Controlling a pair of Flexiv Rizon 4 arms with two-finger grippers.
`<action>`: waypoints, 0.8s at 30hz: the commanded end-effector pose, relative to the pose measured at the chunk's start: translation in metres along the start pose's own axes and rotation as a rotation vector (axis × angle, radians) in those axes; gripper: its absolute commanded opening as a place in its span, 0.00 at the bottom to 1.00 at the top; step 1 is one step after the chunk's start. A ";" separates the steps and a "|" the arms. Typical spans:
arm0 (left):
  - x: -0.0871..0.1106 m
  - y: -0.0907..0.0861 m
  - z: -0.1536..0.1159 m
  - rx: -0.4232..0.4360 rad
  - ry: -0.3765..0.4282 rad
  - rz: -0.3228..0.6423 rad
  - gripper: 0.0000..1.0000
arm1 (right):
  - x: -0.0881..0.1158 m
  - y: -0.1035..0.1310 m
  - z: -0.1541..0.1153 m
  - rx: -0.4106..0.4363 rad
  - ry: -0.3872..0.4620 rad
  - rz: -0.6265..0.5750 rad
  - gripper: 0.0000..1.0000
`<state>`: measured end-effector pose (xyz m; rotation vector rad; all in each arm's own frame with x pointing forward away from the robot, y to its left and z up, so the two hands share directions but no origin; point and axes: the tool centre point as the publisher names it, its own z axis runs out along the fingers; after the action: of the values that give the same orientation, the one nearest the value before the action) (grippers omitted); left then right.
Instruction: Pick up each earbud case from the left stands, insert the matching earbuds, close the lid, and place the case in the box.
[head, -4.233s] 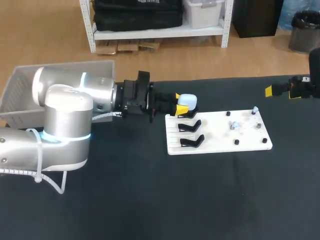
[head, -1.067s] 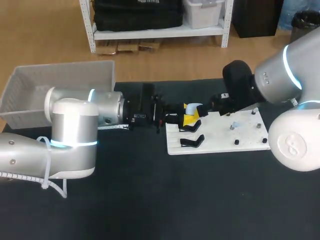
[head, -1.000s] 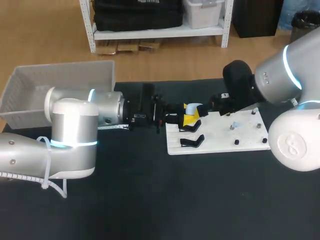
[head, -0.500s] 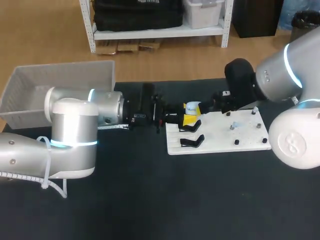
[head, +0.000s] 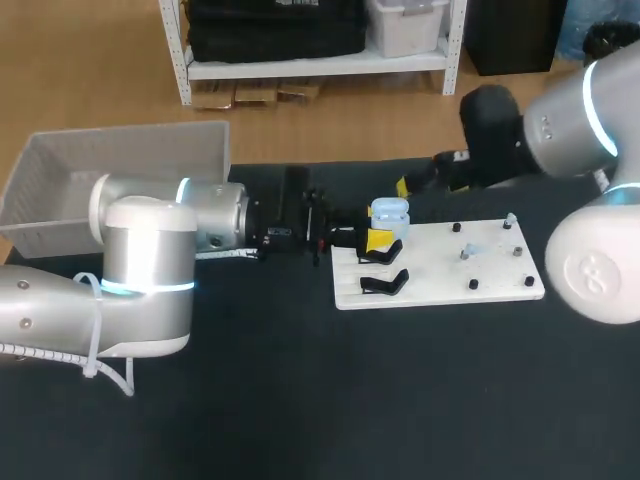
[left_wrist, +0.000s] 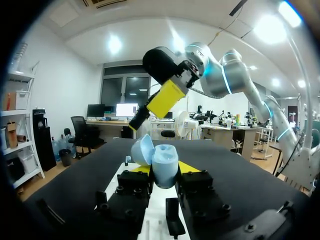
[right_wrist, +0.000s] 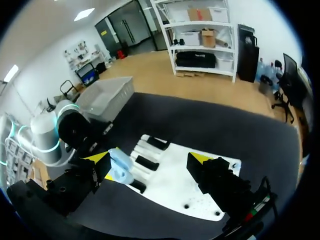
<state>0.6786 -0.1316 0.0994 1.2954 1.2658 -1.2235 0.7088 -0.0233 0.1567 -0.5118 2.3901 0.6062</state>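
Observation:
A light blue earbud case (head: 388, 211) with its lid up sits over the far stand of the white board (head: 500, 285), and my left gripper (head: 371, 238) is shut on it. In the left wrist view the case (left_wrist: 165, 169) fills the gap between the yellow tips, its lid (left_wrist: 142, 150) tilted back. My right gripper (head: 414, 184) hovers open beyond the case, apart from it, and shows ahead in the left wrist view (left_wrist: 167, 97). From the right wrist, the open gripper (right_wrist: 150, 159) looks down on the case (right_wrist: 120, 168). Pale earbuds (head: 472, 250) lie on the board.
Two black stands (head: 380, 254) (head: 384, 283) are bare on the board's left part, with small black pegs (head: 473, 285) to the right. A white basket (head: 110, 160) stands at the table's far left corner. Dark table surface spreads in front of the board.
My right gripper has drawn back from the case, away and to the right. The case now shows with its lid up. The left arm has stayed still.

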 end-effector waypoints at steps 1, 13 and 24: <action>0.001 0.001 0.000 0.000 -0.004 0.002 0.00 | 0.001 -0.014 -0.030 0.110 0.036 -0.062 1.00; 0.001 0.001 0.000 0.000 -0.004 0.002 0.00 | 0.029 -0.100 -0.044 0.385 0.299 -0.178 1.00; 0.001 0.001 0.000 0.000 -0.004 0.002 0.00 | 0.048 -0.136 -0.022 0.414 0.458 -0.187 1.00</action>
<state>0.6787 -0.1316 0.0994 1.2954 1.2659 -1.2235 0.7172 -0.1620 0.1096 -0.7349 2.7160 -0.0933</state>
